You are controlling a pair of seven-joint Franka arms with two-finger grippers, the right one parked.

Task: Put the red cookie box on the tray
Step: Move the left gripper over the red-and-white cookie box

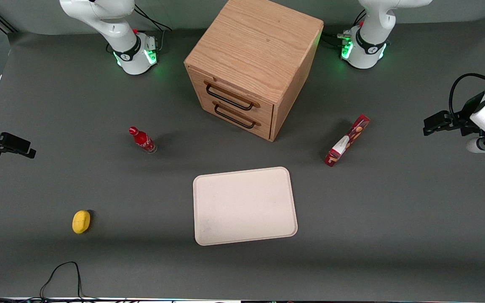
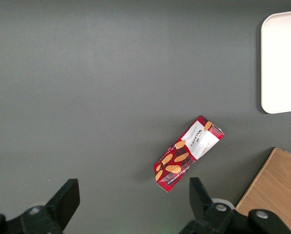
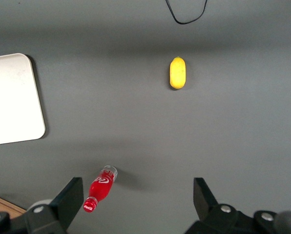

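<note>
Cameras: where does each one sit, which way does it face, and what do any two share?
Front view: high, facing both arm bases, looking down on the cabinet, tray and cookie box; the end effector hangs open at the working arm's end.
Left wrist view: looks straight down past open end effector fingers at the cookie box.
Right wrist view: straight down at a bottle and lemon.
All three show the tray.

Tray cut by wrist frame edge; wooden cabinet only corner visible. Tool at right edge of front frame, arm cropped. Box print unreadable.
</note>
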